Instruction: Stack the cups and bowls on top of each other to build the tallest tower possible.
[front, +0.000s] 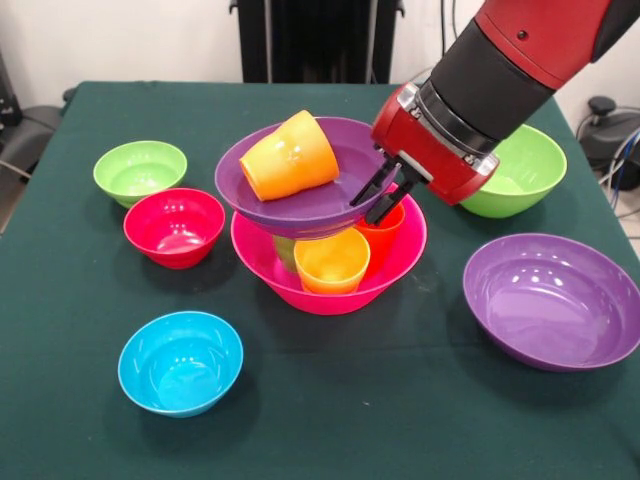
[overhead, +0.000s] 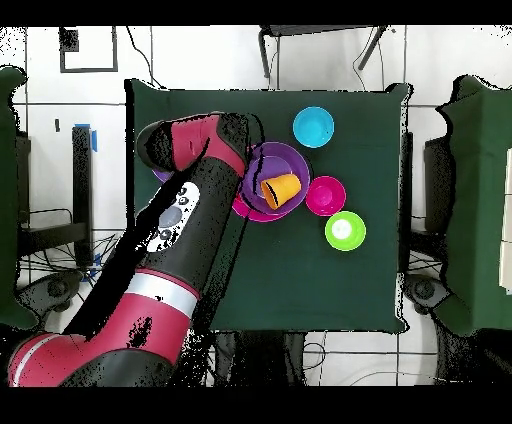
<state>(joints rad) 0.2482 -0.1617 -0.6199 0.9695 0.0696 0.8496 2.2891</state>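
One orange cup (front: 290, 155) lies tipped in the purple bowl (front: 310, 205) beside the pincer (front: 382, 197)

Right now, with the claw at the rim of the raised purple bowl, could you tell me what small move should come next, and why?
Probably level the purple bowl before letting go. The claw sits at its rim, and the bowl rests tilted on cups standing in the hot-pink bowl. An orange cup lies on its side inside, so it could roll.
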